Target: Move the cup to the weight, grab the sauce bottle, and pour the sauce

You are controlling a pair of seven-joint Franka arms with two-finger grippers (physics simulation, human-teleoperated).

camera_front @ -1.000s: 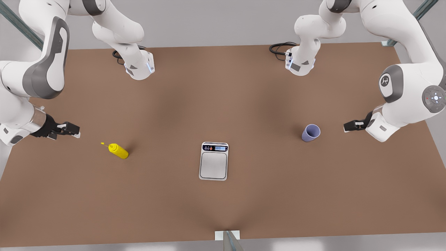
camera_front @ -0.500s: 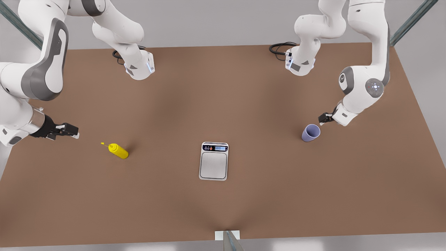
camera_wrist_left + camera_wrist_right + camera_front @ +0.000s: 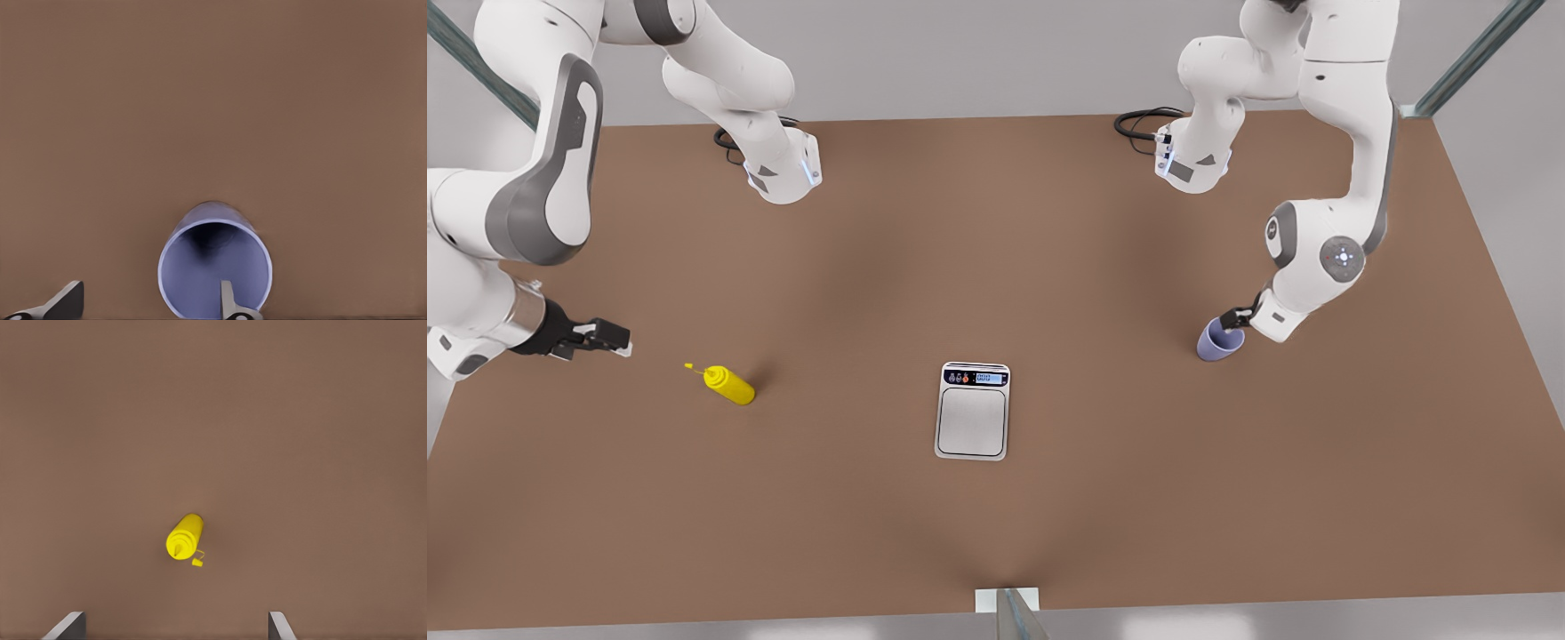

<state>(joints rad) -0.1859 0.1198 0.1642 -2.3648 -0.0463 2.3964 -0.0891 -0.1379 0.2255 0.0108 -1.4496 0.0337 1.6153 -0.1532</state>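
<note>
The left gripper (image 3: 1232,317), fingers spread, straddles the rim of the cup (image 3: 1217,341), which stands well apart from the weight (image 3: 972,411); a shallow grip could tip it.

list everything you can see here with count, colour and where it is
cup: 1, lavender-blue, on the table at the front view's right, upright
weight: 1, silver with a black display strip, on the table near the middle
sauce bottle: 1, bright yellow, on the table at the front view's left
table: 1, brown, under everything
cables: 2, black, coiled by the arm bases at the table's far edge
left end effector: 1, dark, open, at the cup's rim, one finger inside the cup and the other outside
right end effector: 1, black, open, waiting apart from the sauce bottle
</note>
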